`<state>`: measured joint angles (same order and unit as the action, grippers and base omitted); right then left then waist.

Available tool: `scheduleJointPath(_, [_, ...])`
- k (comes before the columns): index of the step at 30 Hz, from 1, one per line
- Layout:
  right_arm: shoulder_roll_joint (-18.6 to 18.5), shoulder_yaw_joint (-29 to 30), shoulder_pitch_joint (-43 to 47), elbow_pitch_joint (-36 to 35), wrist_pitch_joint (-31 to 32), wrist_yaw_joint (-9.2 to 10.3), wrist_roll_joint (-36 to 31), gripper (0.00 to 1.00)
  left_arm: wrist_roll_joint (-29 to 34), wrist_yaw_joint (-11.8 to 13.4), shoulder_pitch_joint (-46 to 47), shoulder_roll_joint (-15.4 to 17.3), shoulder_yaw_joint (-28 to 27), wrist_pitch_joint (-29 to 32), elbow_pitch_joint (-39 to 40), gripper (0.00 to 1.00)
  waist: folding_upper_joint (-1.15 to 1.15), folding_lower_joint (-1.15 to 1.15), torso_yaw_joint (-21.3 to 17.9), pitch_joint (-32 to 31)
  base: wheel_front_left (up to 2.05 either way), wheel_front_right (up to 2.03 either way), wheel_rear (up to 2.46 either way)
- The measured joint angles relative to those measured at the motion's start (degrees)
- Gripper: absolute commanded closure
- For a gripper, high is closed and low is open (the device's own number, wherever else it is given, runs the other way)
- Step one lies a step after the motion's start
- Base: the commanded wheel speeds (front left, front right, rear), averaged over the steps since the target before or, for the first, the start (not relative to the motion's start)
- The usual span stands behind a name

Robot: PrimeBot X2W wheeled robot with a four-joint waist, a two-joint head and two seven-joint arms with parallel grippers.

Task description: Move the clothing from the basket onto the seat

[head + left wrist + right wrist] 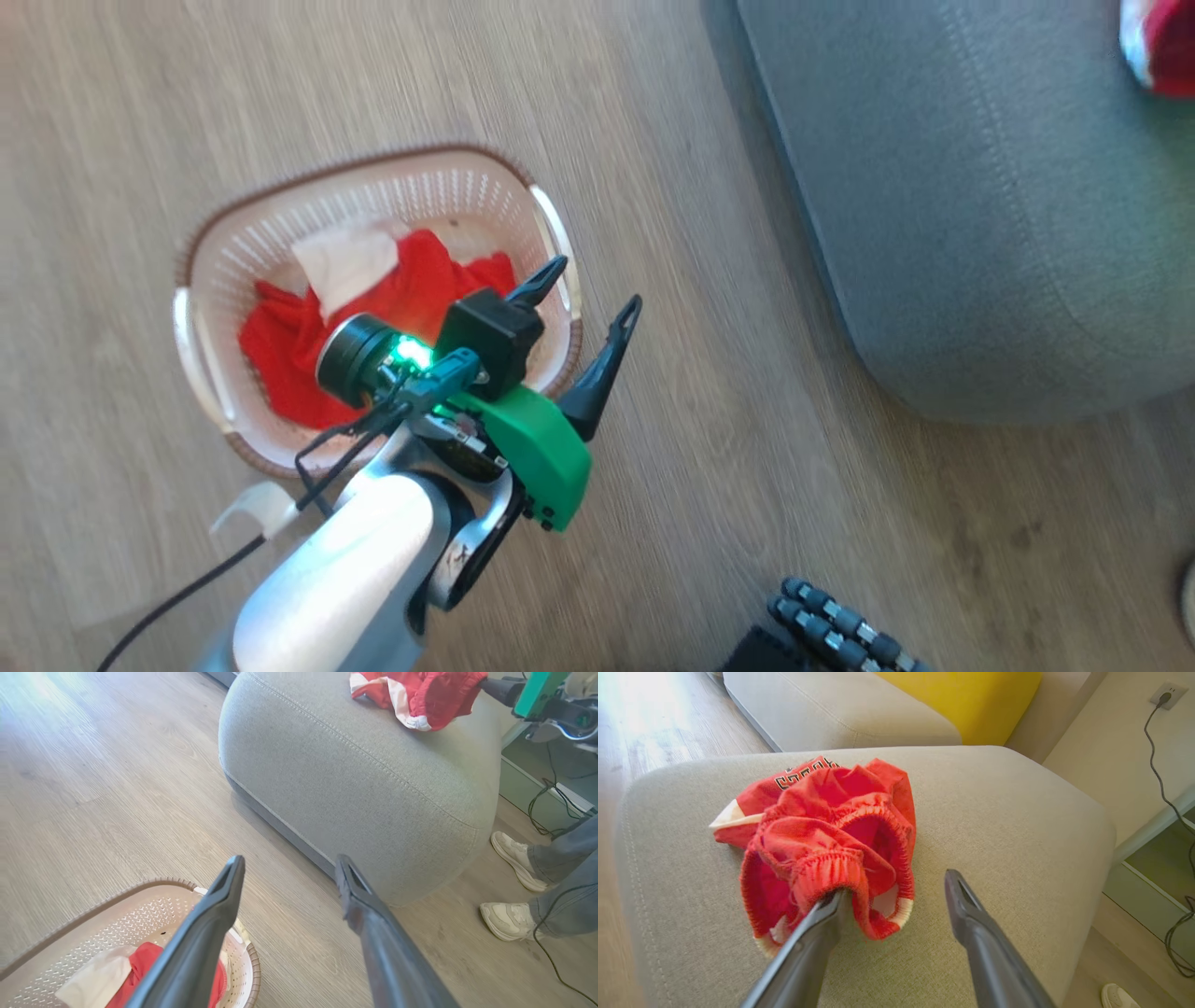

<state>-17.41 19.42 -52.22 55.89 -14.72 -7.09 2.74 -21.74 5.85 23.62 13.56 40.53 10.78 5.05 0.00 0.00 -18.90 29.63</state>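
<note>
Clothing is split. One red garment (826,844) lies crumpled on the seat (1008,826), well in from the edge. The rest of the clothing (280,345), red with a white piece on top, sits in the basket (448,187) on the floor (747,467), near the seat's rounded corner.

We read the step in hand as the release on the seat. To do it well:
- We keep the jaws wide and don't re-close.
- We back the right claw (896,886) out along its own fingers with a slight lift, so the elastic waistband slides off instead of dragging the garment towards the edge.
- We confirm the fabric is free before swinging away. A snag here likely pulls it off the seat.
- Next pick from the basket: we come down over the middle of the pile, clear of the rim and handles.

Claw state:
- Right claw is fully spread and clamps nothing. One finger (817,933) has its tip tucked under the waistband fold, with fabric draped on it. The other finger hangs clear over bare seat.
- Left claw (596,285) is fully spread and empty. It hovers at the basket's seat-side rim, one finger over the basket and the other over the floor, touching nothing that we can see.
</note>
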Motion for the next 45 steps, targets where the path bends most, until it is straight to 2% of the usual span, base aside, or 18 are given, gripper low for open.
scheduleJointPath(5, [-0.3,-1.8,7.5,-7.3,0.0,0.0,3.4,0.0,-1.7,0.0,-1.7,-1.0,-0.6,-3.0,-2.8,0.0,0.0,0.0,1.5,-4.4,0.0,0.0,0.0])
scheduleJointPath(12, [0.0,-3.3,18.8,-20.9,2.7,0.0,4.5,0.0,-4.2,0.3,-5.1,-2.4,-1.6,-7.0,-5.9,0.0,0.0,0.0,5.3,-10.1,0.0,0.0,0.0])
scheduleJointPath(19, [3.9,-3.0,30.5,-36.9,5.0,0.0,5.3,0.0,-5.9,1.3,-7.3,-2.8,-4.4,-10.7,-8.4,0.0,0.0,0.0,11.0,-14.6,0.0,0.0,0.0])
scheduleJointPath(25, [8.5,-6.8,40.2,-46.9,5.6,0.0,5.4,0.0,-6.5,3.0,-8.9,-0.4,-8.0,-14.1,-10.5,0.0,0.0,0.0,15.8,-17.7,0.0,0.0,0.0])
scheduleJointPath(32, [10.9,-11.0,46.5,-50.3,4.5,0.0,3.4,0.0,-6.5,4.2,-11.3,2.0,-11.4,-17.8,-14.1,0.0,0.0,0.0,18.6,-21.0,0.0,0.0,0.0])
scheduleJointPath(39, [12.3,-13.7,51.0,-49.2,2.3,0.0,2.2,0.0,-6.5,4.2,-13.2,2.9,-12.2,-21.3,-17.0,0.0,0.0,0.0,19.3,-23.7,0.0,0.0,0.0])
scheduleJointPath(45, [13.8,-15.7,53.9,-47.4,1.2,0.0,1.3,0.0,-7.1,3.7,-15.8,4.2,-15.0,-23.9,-22.0,0.0,0.0,0.0,18.3,-25.3,0.0,0.0,0.0])
